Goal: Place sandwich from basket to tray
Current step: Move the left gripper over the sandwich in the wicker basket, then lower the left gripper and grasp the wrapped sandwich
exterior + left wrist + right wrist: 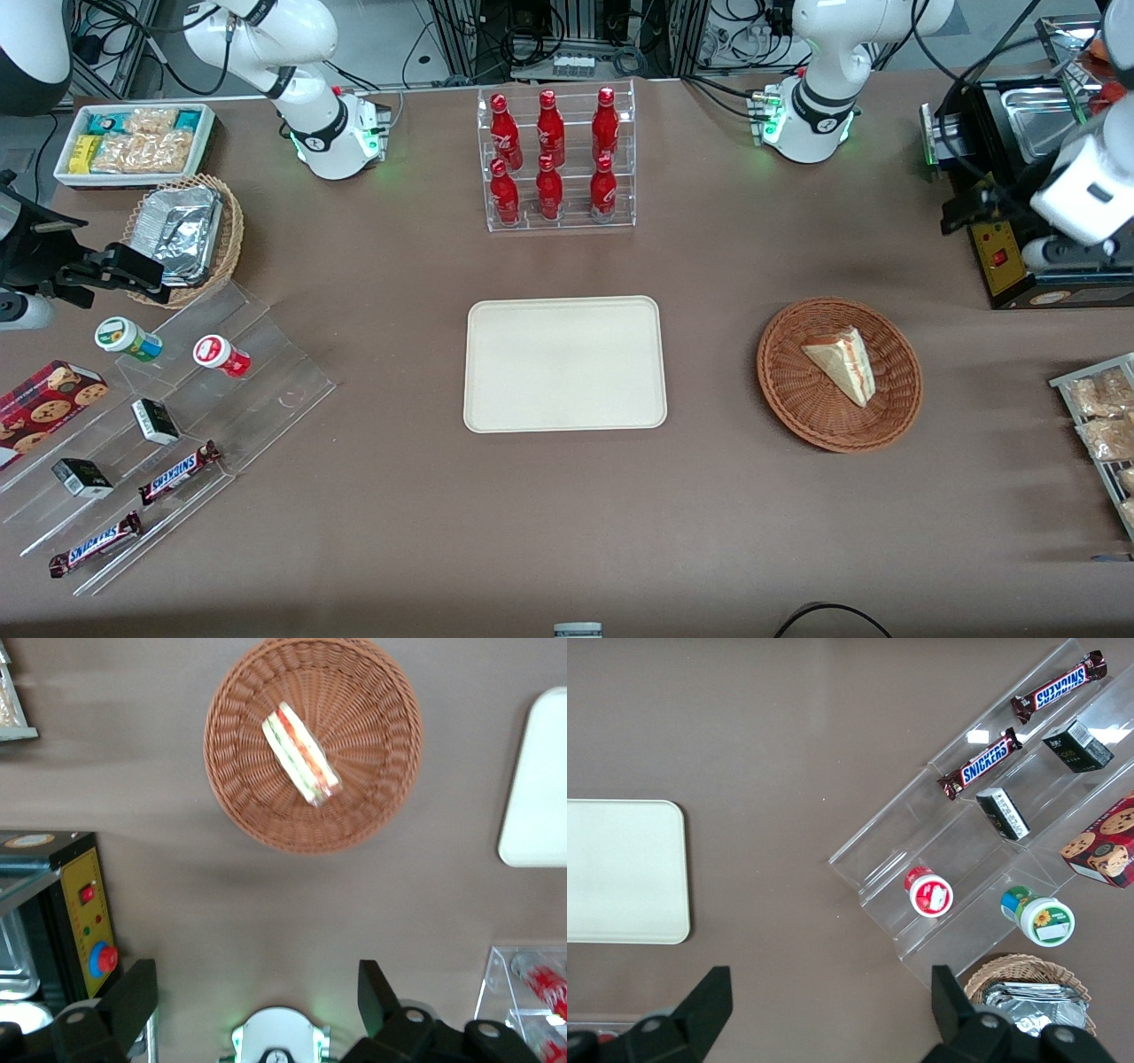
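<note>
Brown tabletop [567, 532], cables & racks at its edge farthest from the front cam. Sandwich [843, 363] lies in the reddish wicker basket [797, 399] toward working arm's end; cream tray [565, 363] mid-table, well apart from basket, nothing on it. Rack of red bottles [556, 159] farther from the cam than the tray. Left gripper [257, 992] hangs high over bare table, near a black control box [1005, 257], fingers [133, 997] spread wide, holding nothing. Wrist cam shows sandwich's red/green filling [303, 753]; front cam shows mostly pale bread. Right wrist cam alone gives close look at Snickers bars [983, 762] on clear steps.
</note>
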`<state>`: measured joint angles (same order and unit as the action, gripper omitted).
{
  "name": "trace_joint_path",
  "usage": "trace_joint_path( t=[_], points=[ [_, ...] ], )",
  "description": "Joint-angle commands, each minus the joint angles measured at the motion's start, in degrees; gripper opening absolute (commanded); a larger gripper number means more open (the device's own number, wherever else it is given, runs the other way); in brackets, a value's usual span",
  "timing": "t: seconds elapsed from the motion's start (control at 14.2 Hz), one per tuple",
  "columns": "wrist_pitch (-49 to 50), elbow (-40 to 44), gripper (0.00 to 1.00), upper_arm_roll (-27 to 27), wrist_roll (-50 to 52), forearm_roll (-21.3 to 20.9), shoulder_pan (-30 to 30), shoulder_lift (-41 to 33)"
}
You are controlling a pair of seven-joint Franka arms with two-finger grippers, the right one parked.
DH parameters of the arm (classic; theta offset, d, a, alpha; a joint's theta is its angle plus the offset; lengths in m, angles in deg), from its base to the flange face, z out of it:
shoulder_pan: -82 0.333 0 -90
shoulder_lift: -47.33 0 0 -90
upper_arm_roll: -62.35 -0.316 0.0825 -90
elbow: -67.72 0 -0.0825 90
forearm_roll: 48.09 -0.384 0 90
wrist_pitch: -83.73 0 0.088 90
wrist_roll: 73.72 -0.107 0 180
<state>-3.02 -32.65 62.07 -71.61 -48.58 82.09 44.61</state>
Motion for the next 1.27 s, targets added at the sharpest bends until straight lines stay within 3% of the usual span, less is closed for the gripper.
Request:
trace_joint_path(
  t=[0.0, 0.42, 0.85, 1.2],
  points=[
    [-9.5, -8.0, 1.00, -0.9, 5.5, -0.7, -0.4, -0.3],
    [-36.7, -26.8, 1.00, -0.7, 30.0, -0.5, -0.6, -0.2],
    [-50.4, -30.5, 1.00, 0.1, 43.4, -0.4, -4.5, 6.8],
    [-58.7, -34.4, 1.00, 0.0, 44.1, -1.4, -5.7, 10.4]
  ],
)
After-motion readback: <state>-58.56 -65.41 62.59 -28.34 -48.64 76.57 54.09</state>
